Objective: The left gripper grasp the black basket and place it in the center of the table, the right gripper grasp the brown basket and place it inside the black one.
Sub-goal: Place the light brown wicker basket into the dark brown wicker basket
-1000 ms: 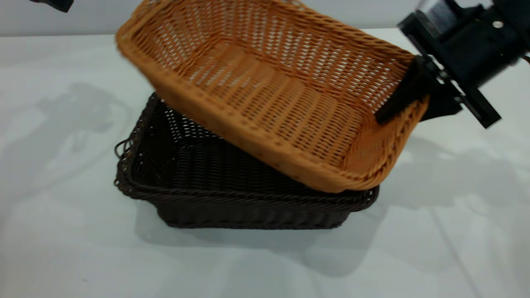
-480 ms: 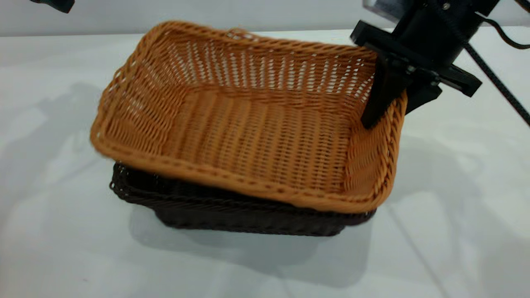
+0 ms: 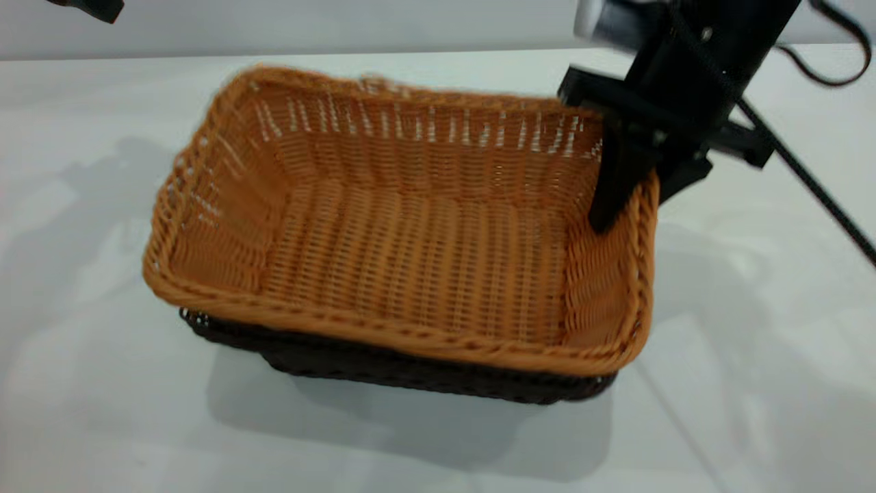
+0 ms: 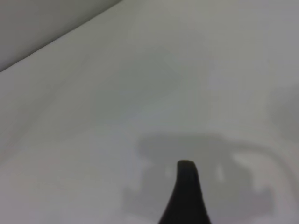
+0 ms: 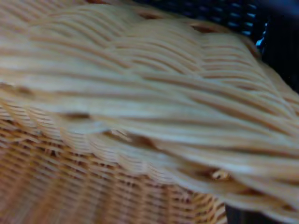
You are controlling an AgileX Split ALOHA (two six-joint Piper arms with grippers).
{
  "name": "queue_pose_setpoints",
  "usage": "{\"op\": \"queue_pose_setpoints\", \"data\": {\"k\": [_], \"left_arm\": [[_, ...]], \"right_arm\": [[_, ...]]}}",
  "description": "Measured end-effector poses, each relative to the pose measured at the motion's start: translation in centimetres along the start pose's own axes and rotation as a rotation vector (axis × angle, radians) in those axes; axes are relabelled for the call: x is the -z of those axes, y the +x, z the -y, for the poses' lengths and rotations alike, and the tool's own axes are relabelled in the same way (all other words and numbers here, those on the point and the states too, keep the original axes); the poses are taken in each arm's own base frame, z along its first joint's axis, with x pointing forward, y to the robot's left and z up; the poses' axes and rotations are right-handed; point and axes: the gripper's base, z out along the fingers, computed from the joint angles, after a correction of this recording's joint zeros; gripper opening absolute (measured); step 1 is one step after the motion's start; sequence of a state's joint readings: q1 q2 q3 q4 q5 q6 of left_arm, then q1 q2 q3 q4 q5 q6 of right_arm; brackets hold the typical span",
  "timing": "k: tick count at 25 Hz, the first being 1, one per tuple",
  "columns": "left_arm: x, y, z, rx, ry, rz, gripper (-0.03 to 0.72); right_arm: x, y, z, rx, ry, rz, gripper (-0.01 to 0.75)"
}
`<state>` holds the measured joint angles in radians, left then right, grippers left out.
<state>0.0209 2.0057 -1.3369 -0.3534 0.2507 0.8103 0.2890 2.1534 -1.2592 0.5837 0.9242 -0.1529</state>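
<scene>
Change since a second ago: the brown basket [image 3: 410,253], then tipped steeply above the dark one, has come down and levelled out; it now sits nested in the black basket [image 3: 424,373], whose interior was open to view before and is now covered.

Change in the last half second: the brown basket's near-left corner has dropped further, and the right arm has swung more upright over the far-right corner.

Right gripper: the right gripper [image 3: 633,181] is clamped on the brown basket's right-hand rim near the far corner, one dark finger reaching down inside the wall, the other outside it. The right wrist view is filled with the braided rim of the basket [image 5: 140,107], with a sliver of dark weave behind.

Left gripper: the left gripper [image 3: 89,7] hangs at the far-left upper corner of the exterior view, well apart from both baskets. Its wrist view shows one dark fingertip [image 4: 187,186] over bare desk; whether it is open or closed cannot be told.

Brown basket: near the middle of the desk [image 3: 89,383], inside the black one, its rim riding above the dark rim, slightly higher at the left.

Black basket: resting on the desk, only its near wall and a strip of braided rim showing beneath the brown one.

Count: two baskets, one brown and one black; two arms; one white desk.
</scene>
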Motion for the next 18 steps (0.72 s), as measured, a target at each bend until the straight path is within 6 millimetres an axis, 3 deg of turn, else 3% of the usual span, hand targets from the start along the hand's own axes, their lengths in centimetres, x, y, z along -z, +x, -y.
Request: {"op": "queue_pose_setpoints", "data": {"k": [6, 8, 15, 18], "left_arm": [[-0.6, 0.4, 0.1, 0.002, 0.011, -0.017, 0.545], [-0.8, 0.5, 0.2, 0.003, 0.017, -0.026, 0.545], [-1.0, 0.7, 0.3, 0.000, 0.026, -0.037, 0.545], [-0.8, 0.6, 0.3, -0.003, 0.029, -0.036, 0.545]], "right_arm": [[-0.9, -0.6, 0.5, -0.073, 0.015, 0.035, 0.095], [-0.9, -0.7, 0.6, -0.067, 0.024, 0.045, 0.133], [-0.8, -0.9, 0.0, -0.025, 0.016, 0.049, 0.468], [0.4, -1.6, -0.4, 0.034, 0.050, 0.080, 0.582]]}}
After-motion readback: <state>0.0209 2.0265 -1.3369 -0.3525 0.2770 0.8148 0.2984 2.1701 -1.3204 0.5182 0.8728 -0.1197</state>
